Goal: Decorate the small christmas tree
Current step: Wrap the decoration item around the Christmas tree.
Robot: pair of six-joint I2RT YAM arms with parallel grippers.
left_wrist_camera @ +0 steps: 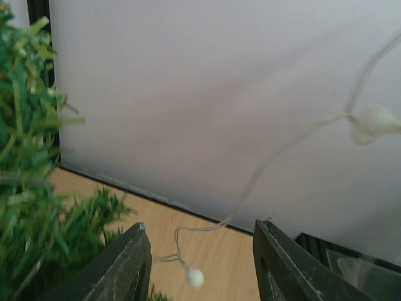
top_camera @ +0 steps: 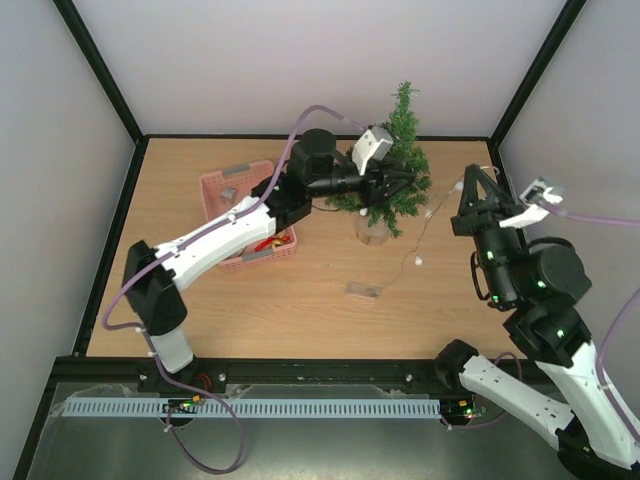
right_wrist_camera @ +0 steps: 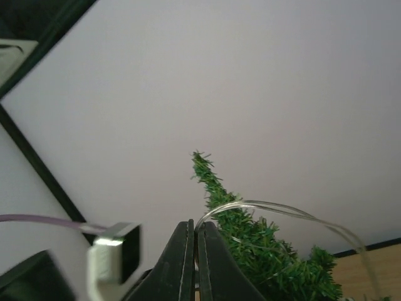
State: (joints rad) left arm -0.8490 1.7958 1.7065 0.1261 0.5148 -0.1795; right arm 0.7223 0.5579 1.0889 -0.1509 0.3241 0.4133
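Nearest the lens, two dark fingers (left_wrist_camera: 135, 263) of the left gripper (left_wrist_camera: 200, 226), framing a thin light string (left_wrist_camera: 263, 168) and one pale bead (left_wrist_camera: 194, 278) beside green needles. Seen from above, at the far middle of the table (top_camera: 300, 320): the small christmas tree (top_camera: 405, 140), upright in a pale pot (top_camera: 372, 230), just right of a pink basket (top_camera: 215, 185) (with a small block (top_camera: 362, 290) lying on bare wood nearer the arms).

Judged to be mid-drape, with the string strung between tree and right gripper (right_wrist_camera: 197, 224). To do it well: keep the right-hand end pinned and lifted, for a gentle sag rather than a pull. Ease the left gripper back from the branches without hooking wire or bead. Lay each loop deep among the needles, not out on the tips. Go easy on sideways tugs, for fear of tipping so light a tree in so small a pot.

Left gripper: jaws standing well apart, holding nothing, wire and bead hanging free in the gap and seemingly touching neither finger. Right gripper: jaws pressed together, clamped on the light string, with the wire arcing out from the fingertips away from the treetop.
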